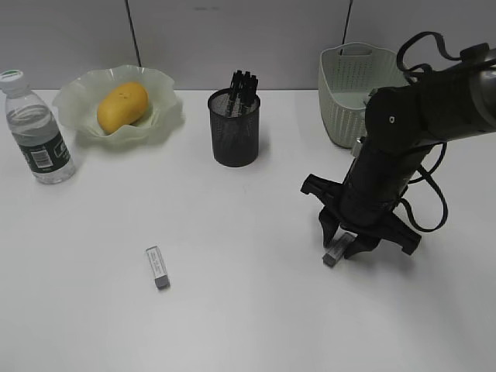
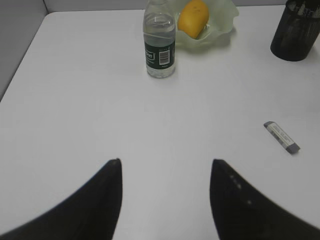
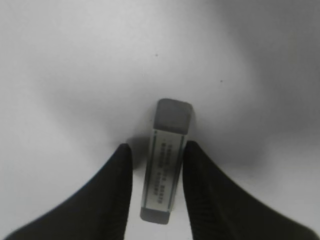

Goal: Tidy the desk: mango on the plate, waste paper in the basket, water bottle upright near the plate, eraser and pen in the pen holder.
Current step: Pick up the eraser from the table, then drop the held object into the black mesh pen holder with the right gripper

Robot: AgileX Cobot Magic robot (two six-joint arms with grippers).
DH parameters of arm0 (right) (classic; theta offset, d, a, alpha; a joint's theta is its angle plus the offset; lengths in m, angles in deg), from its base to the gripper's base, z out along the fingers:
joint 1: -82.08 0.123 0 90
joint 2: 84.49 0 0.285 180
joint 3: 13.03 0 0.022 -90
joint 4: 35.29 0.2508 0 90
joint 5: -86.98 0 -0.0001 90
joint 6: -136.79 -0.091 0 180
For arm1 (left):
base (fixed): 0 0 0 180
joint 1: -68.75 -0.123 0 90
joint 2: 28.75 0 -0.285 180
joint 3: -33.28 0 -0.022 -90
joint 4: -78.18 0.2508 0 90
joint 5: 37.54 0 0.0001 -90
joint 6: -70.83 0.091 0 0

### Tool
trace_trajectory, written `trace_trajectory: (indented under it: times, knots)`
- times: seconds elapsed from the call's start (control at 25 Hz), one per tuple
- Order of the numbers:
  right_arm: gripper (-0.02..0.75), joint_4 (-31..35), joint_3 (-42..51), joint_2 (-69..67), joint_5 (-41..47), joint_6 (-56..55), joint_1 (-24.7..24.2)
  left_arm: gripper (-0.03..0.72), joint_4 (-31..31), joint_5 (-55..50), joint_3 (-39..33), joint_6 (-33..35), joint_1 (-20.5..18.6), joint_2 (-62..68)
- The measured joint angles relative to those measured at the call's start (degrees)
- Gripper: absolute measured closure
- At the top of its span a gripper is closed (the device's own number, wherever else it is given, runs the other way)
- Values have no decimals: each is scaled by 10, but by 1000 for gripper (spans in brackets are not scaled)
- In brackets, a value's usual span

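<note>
Two erasers [image 1: 157, 267] on the desk [image 1: 248, 310]: right tool [image 3: 157, 152] straddles one [image 3: 166, 159], grip unclear; left tool [image 2: 165, 165] apart

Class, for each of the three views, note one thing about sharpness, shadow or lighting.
Exterior view: evenly lit and sharp, soft shadow beside the pen holder. Left wrist view: the left claw is dark and blurred. Right wrist view: soft focus, grey shadow around the eraser.

An office-like desk [image 1: 248, 325]; grey partition panels [image 1: 232, 39] behind; a pen holder [image 1: 235, 128] with pens.
</note>
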Motion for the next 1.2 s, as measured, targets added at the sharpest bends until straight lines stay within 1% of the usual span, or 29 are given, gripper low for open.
trace_trajectory:
  times: [0.16,0.2,0.32,0.48,0.6,0.84,1.0,1.2]
  knots:
    - [560,-1,0,-1,1,5,0,260,0,0,0,0,0,0]
    - [564,-1,0,-1,1,9,0,260,0,0,0,0,0,0]
    - [564,-1,-1,-1,-1,36,0,260,0,0,0,0,0,0]
    - [564,-1,-29,-7,-1,116,0,260,0,0,0,0,0,0]
    - [564,-1,-81,-7,-1,185,0,260,0,0,0,0,0,0]
    - [564,-1,-231,-7,-5,301,0,260,0,0,0,0,0,0]
    - [565,-1,-306,-7,-54,344,0,260,0,0,0,0,0,0]
    - [565,-1,-326,-7,-141,374,6,260,0,0,0,0,0,0]
